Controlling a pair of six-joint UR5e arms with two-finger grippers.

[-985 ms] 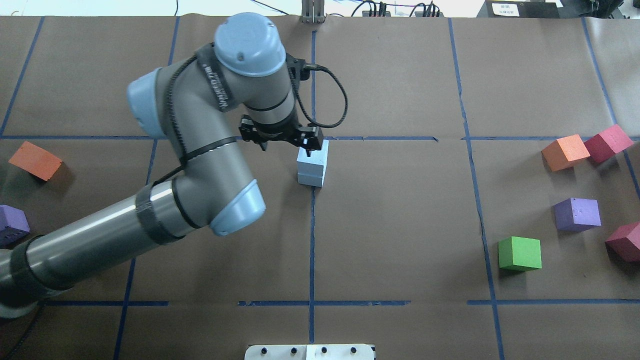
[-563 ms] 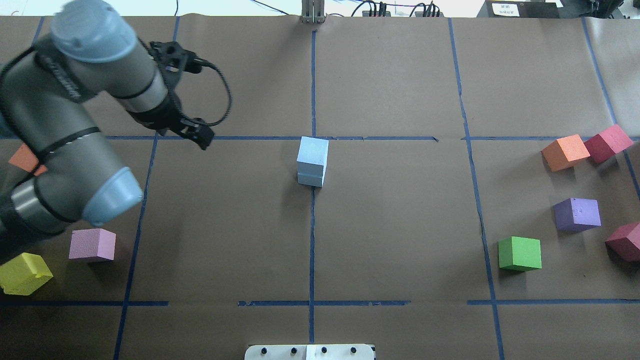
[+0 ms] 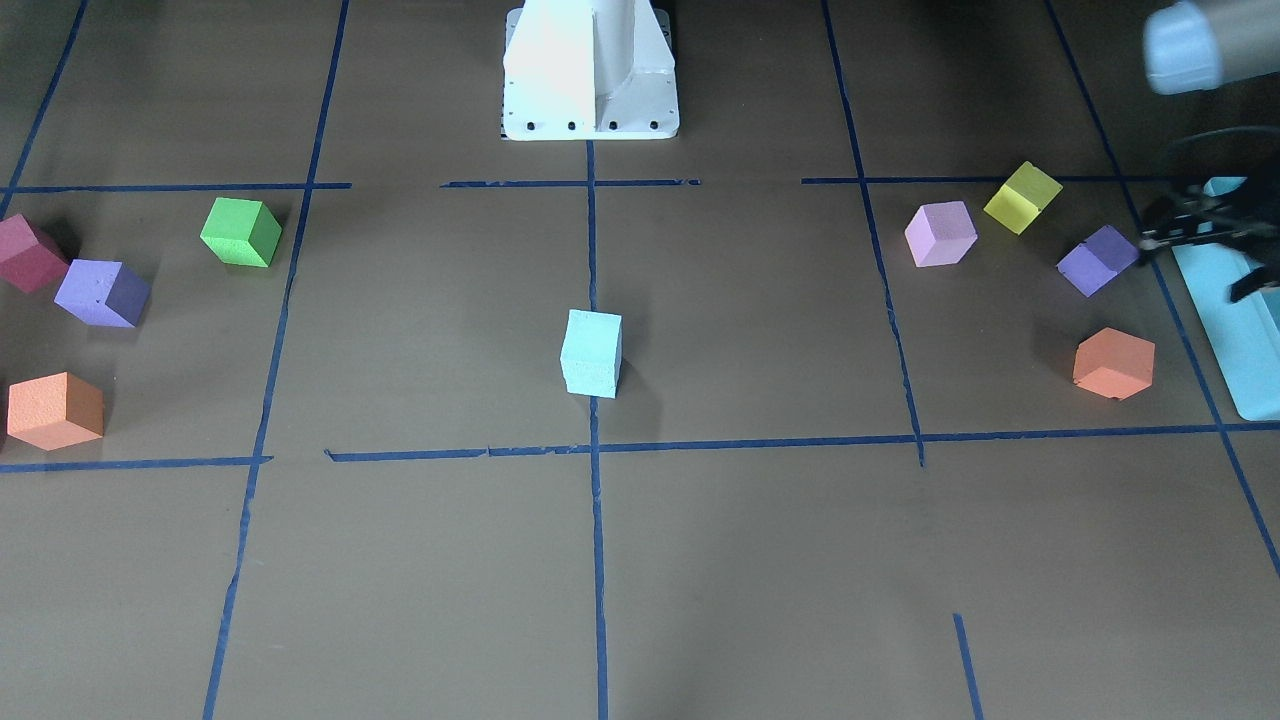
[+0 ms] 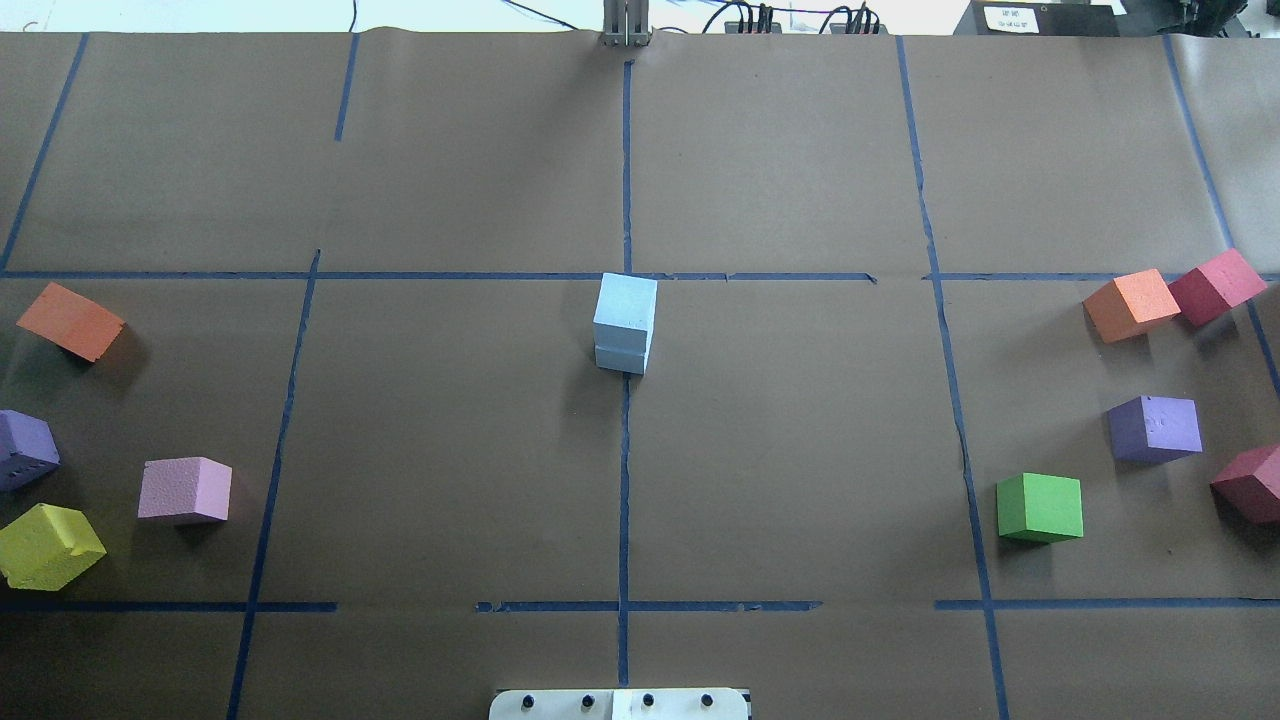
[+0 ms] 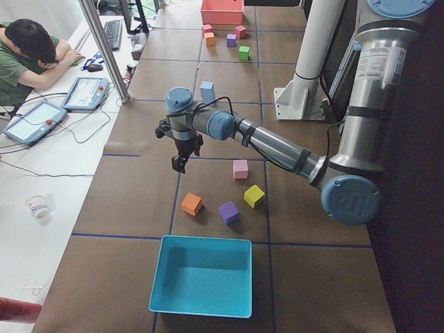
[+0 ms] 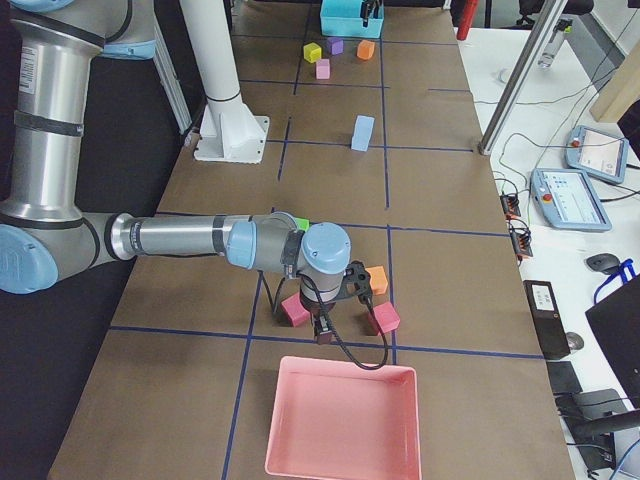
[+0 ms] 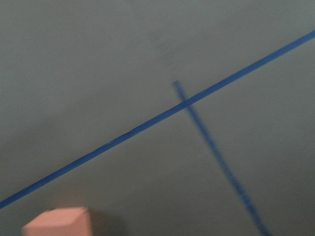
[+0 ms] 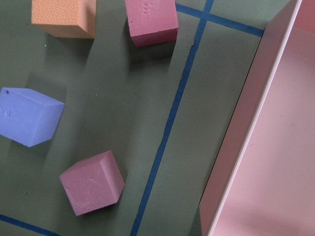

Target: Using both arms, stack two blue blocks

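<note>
The two pale blue blocks (image 4: pixel 625 325) stand stacked, one on the other, at the table's middle on the centre tape line. The stack also shows in the front view (image 3: pixel 591 352) and nothing touches it. My left gripper (image 3: pixel 1200 248) hangs at the table's left end, short of the teal box (image 3: pixel 1240 340) and near the orange cube. Its fingers look spread and hold nothing. My right gripper (image 6: pixel 345 325) hangs over the red and orange cubes at the right end. It shows only in the exterior right view, so I cannot tell whether it is open.
Loose cubes lie at both ends: orange (image 4: pixel 70 320), pink (image 4: pixel 185 490) and yellow (image 4: pixel 50 545) on the left, orange (image 4: pixel 1130 305), purple (image 4: pixel 1155 428) and green (image 4: pixel 1040 507) on the right. A pink tray (image 6: pixel 345 420) sits at the right end. The white pedestal (image 3: pixel 590 70) stands behind the centre.
My left gripper has let go of the top blue block. The left arm swung away to the left and out of the overhead view. The stack has stayed in place.
</note>
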